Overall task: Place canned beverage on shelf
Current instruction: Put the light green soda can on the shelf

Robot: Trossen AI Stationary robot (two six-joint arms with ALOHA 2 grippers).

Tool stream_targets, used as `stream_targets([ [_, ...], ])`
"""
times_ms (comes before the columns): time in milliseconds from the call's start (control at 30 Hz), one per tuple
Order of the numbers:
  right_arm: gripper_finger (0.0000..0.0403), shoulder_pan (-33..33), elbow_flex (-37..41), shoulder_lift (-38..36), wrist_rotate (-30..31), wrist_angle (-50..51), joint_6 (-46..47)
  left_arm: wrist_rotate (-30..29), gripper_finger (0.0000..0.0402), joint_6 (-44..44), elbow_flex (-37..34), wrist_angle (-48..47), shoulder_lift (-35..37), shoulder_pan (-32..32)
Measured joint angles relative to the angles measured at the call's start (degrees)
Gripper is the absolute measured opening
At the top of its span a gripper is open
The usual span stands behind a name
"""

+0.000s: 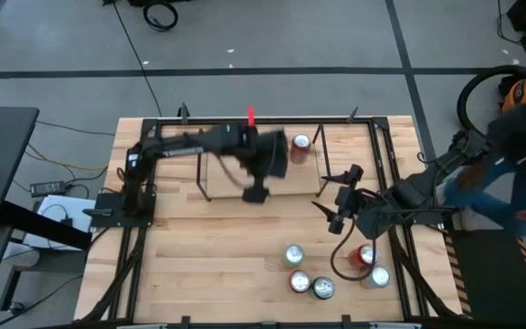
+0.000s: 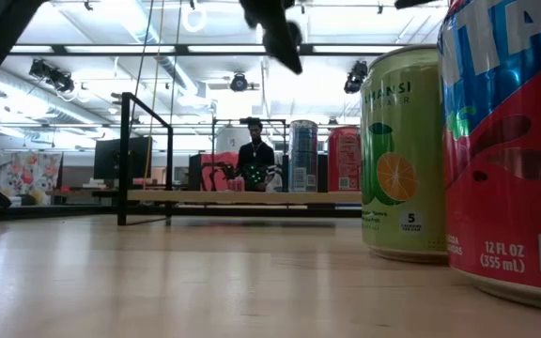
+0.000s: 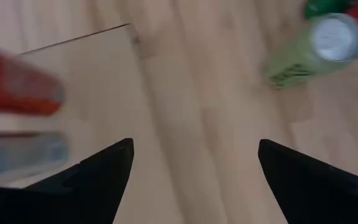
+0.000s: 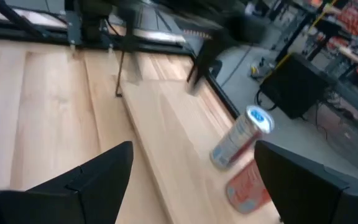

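Both claws hang empty over the wood table (image 1: 217,247). Nearest, at the table's near right, stands a cluster of cans (image 1: 322,279); in the low view a red can (image 2: 510,150) and a green can (image 2: 404,150) fill the right side. Just beyond the cluster the right claw (image 1: 336,215) hovers above the table, its fingers (image 4: 86,177) set partly apart with nothing between them; its wrist view looks along the shelf (image 4: 179,143) to two cans (image 4: 244,158) standing on the deck.

Farther off and to the left, the left claw (image 1: 256,190) hangs above the shelf's (image 1: 245,169) near edge, fingers (image 3: 98,174) spread wide and gripping nothing. Its wrist view shows bare table between the fingertips, the deck's corner beside them, and blurred cans at both sides. A red can (image 1: 300,146) stands on the shelf's right end, just right of and beyond that claw, well clear of its fingers. In the low view a blue can (image 2: 303,155) and a red one (image 2: 344,158) stand side by side on the deck.

A black frame (image 1: 382,155) edges the table. Beyond lie grey floor, cables, a person at the far right edge (image 1: 519,155), and another person (image 2: 255,155) in the bright room behind.
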State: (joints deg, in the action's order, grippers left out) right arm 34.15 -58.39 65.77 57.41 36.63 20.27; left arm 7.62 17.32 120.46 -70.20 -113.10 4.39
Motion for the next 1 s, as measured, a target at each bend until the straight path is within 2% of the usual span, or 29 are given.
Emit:
stream_targets([
  [300,0.0347,3.4,0.0,-0.8,-0.5,11.4,14.1,-9.6,0.0357,-11.6,0.0,3.6,-0.3,-13.3],
  [500,0.0347,3.7,0.0,-0.8,0.1,10.6,14.3,-9.7,0.0357,-14.2,0.0,8.7,-3.2,-18.5],
  [733,0.0347,3.7,0.0,-0.7,2.1,10.3,13.7,-8.8,0.0357,-9.4,0.0,14.8,-9.2,-21.5],
  [1000,0.0347,3.7,0.0,-0.7,2.1,9.6,12.7,-1.3,0.0357,-1.7,0.0,19.0,-11.6,-21.0],
])
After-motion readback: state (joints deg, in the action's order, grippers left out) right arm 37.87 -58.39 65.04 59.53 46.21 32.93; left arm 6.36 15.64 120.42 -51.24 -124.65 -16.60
